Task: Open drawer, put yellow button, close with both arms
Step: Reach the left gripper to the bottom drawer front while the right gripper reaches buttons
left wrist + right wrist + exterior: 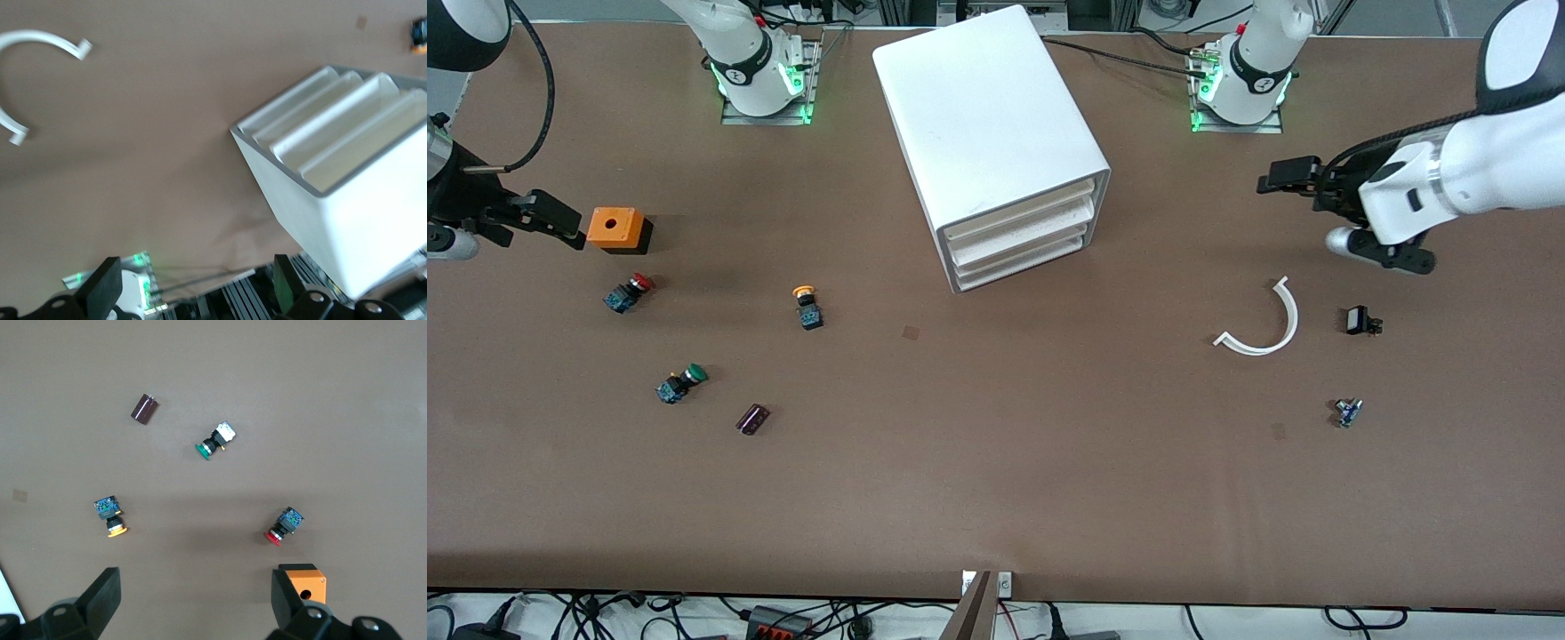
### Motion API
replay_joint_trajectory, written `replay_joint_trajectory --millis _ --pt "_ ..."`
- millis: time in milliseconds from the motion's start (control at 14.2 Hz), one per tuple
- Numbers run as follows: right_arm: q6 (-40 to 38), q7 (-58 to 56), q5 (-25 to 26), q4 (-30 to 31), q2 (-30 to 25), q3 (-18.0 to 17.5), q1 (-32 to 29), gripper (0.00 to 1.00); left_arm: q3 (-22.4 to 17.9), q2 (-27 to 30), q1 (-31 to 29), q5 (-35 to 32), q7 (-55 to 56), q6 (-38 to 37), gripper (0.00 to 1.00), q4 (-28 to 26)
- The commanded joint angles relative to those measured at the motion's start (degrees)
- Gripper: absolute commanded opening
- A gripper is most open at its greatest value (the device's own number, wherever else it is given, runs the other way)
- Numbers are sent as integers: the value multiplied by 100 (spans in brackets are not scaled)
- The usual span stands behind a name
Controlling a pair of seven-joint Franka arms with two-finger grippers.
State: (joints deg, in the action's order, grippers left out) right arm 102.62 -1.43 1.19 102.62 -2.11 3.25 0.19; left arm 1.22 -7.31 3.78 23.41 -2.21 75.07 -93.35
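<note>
The cabinet (996,133) stands at the table's (996,498) robot-side edge, its top drawer (1021,212) shut. The left gripper (1288,178) and the right gripper (551,218) hang with jaws spread, empty, at the table's ends. The yellow button (807,305) lies between the cabinet and the right arm's end.

From my right wrist camera: the right gripper (193,600), fingers (100,597) spread wide, hangs over the brown bench (320,400). Yellow button (110,515), green button (215,440), red button (285,525), dark cylinder (143,409) and orange box (307,583) lie apart.
</note>
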Motion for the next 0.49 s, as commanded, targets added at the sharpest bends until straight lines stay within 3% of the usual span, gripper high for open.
replay_joint_trajectory --millis 0,351,421 --pt "12 -42 -5 91 -115 -8 8 100 10 -524 8 653 -375 -361 100 133" --pt "30 -42 -5 91 -106 -8 8 100 97 -1650 70 2552 -1597 243 100 45" --pt "30 -42 -5 91 -106 -8 8 100 193 -1660 79 2893 -1964 593 100 -295"
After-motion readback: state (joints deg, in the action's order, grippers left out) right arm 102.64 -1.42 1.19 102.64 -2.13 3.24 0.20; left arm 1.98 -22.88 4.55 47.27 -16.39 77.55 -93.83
